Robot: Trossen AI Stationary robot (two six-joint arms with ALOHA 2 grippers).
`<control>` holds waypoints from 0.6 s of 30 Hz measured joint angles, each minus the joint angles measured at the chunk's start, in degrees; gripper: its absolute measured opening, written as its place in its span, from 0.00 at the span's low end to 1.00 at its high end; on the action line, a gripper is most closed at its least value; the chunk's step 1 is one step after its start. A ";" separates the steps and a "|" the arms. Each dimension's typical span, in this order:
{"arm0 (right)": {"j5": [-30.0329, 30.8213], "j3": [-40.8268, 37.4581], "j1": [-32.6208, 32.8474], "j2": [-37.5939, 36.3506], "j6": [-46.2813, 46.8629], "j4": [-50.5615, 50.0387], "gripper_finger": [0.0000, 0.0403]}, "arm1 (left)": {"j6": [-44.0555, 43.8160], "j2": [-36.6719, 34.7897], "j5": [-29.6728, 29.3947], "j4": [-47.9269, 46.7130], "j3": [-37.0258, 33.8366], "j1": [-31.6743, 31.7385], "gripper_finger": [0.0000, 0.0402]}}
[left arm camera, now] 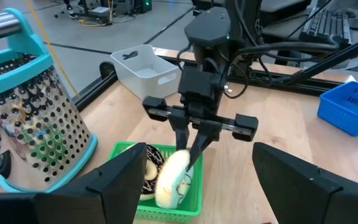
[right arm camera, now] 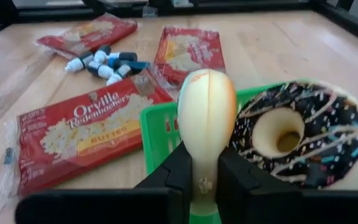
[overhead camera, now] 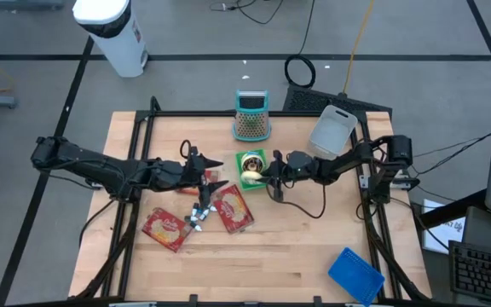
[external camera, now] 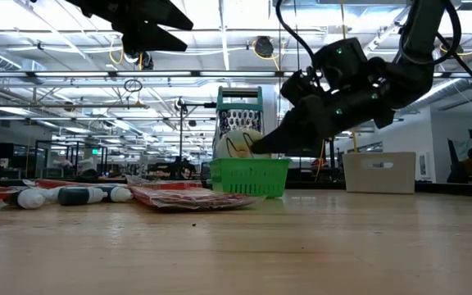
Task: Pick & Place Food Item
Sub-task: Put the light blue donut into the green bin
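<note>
I see a little green basket sitting on the wooden table. A pale round food thing pokes up out of it, with thin dark lines on it; I think it may be a pastry, but I can't tell from here. The right gripper comes down from the upper right, and its dark tip touches that food. Behind the basket stands a grater with a teal frame. Flat red packets lie just beside the basket. Farther along are small bottles lying down. A white bin sits off to the other side.
</note>
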 joint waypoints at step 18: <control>1.66 0.00 0.11 -0.02 1.07 0.01 0.38 | 0.31 0.00 -0.04 -0.04 0.00 0.00 0.72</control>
